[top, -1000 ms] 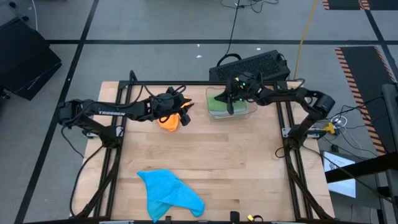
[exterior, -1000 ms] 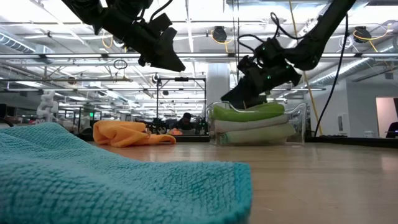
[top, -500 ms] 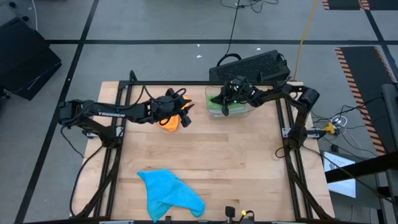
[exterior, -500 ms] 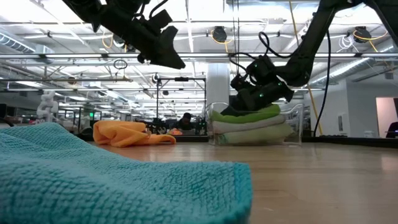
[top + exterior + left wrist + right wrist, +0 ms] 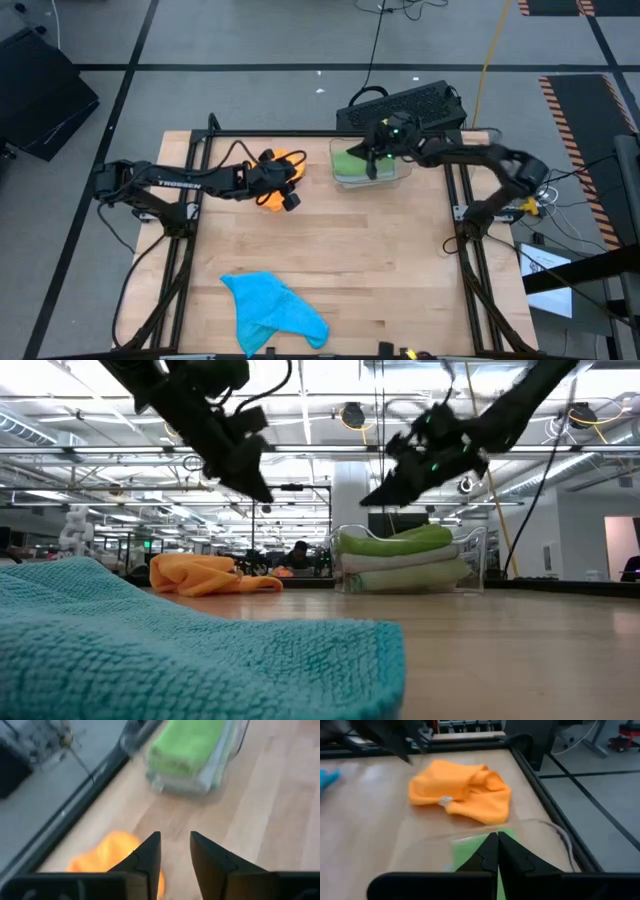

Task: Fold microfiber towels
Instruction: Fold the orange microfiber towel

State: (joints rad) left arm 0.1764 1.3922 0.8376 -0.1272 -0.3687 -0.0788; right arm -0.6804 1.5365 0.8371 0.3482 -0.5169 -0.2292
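Note:
An orange towel [image 5: 268,198] lies crumpled on the table at the far left, also in the low view [image 5: 205,574] and right wrist view [image 5: 462,790]. My left gripper [image 5: 289,198] hangs just above it, open and slanting down [image 5: 175,851], with nothing between its fingers. A bright green towel [image 5: 395,540] tops a folded stack in the clear bin [image 5: 478,565] at the far middle. My right gripper [image 5: 372,498] hovers shut above that stack [image 5: 495,851]. A blue towel [image 5: 272,312] lies rumpled at the near edge.
A black case [image 5: 400,105] sits beyond the table's far edge behind the bin. Dark frame rails [image 5: 190,200] run along the table's left and right sides. Bare wood [image 5: 370,260] stretches between the bin and the blue towel.
My right gripper dipped onto the green stack in the bin, then rose clear of it, staying shut. My left gripper has tipped its fingers downward and sunk toward the orange towel. The towels have not moved.

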